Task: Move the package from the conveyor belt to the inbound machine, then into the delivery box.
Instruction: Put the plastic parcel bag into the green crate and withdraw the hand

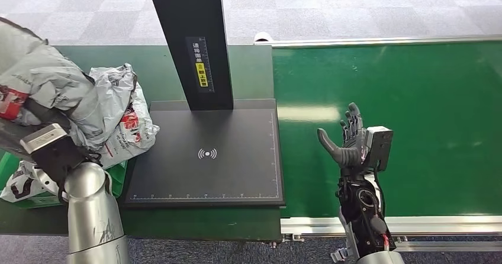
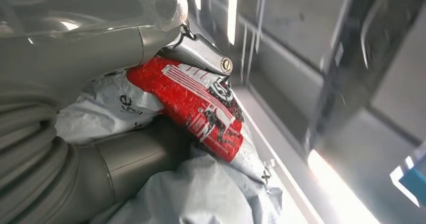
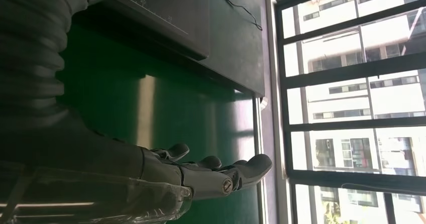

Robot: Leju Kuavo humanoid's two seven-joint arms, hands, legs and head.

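Grey package: up in the air at the far left, a crumpled poly mailer (image 1: 44,86) with a red printed patch, held above the green box — it is off the belt and off the scanner plate.
Left hand: wrapped around that package (image 2: 166,58), thumb below and fingers over the top in the wrist view; the red-and-white print (image 2: 201,108) bulges out between them.
Left arm: silver forearm (image 1: 95,216) rising from the bottom edge, wrist tucked under the bag.
Right hand: hanging over the belt (image 1: 349,139), fingers straight and spread, thumb out to the side, nothing in it.
Right fingers: seen from the wrist, they (image 3: 211,171) stretch out flat above the green surface, apart from it.
Belt: green conveyor (image 1: 414,98) on the right, silver rail along its near edge.
Machine: black scanner plate (image 1: 237,181) with a white wireless mark, just left of the belt, and a black post (image 1: 189,39) standing at its back edge with a yellow label.
Box: green bin (image 1: 118,178) at the plate's left edge, piled with other white and red mailers (image 1: 127,122) that lean onto the plate's corner.
Floor: grey carpet tiles (image 1: 355,9) beyond the table.
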